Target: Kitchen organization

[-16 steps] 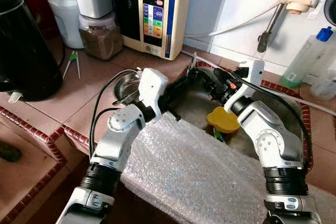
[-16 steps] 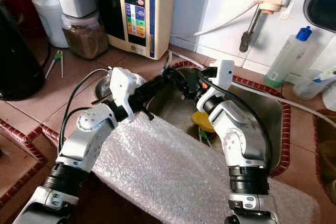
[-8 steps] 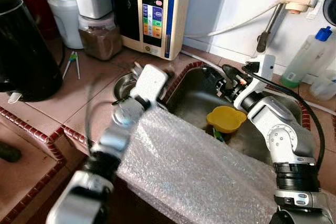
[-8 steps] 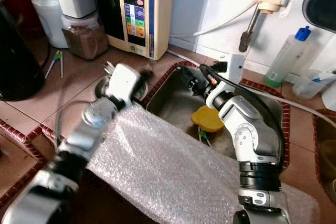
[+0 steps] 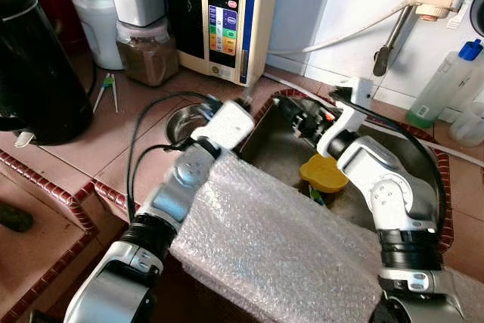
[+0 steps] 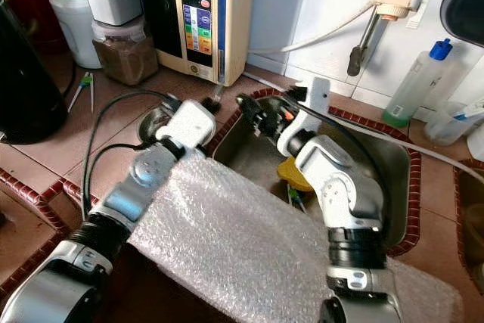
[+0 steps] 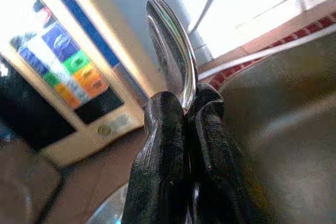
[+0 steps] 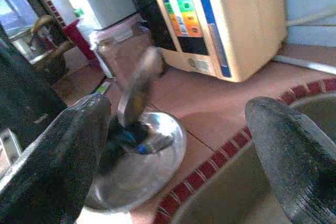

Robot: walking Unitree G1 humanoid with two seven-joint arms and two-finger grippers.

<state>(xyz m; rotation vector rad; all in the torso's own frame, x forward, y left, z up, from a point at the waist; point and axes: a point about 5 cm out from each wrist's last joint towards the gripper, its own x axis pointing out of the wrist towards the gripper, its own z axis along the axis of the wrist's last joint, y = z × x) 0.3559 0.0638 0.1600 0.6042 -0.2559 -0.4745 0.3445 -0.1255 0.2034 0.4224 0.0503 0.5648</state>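
Left to right: a black kettle and a jar of brown powder stand on the tiled worktop, with a cream water ionizer against the white wall tiles. The left gripper hovers between a small steel bowl and the sink; its fingers are clenched on a metal spoon, whose end stands up clear of the tips. The right gripper is held over the far edge of the sink, its fingers released and spread wide, grasping nothing. A yellow cup lies in the sink bowl beneath the right arm; a sheet of bubble wrap covers the front edge. The step in hand appears to be bringing the spoon to the right gripper, probably to pass it over. To do it well, the grip should stay firm until the right gripper has closed on the spoon, and release should come only then. A soap bottle stands at far right.
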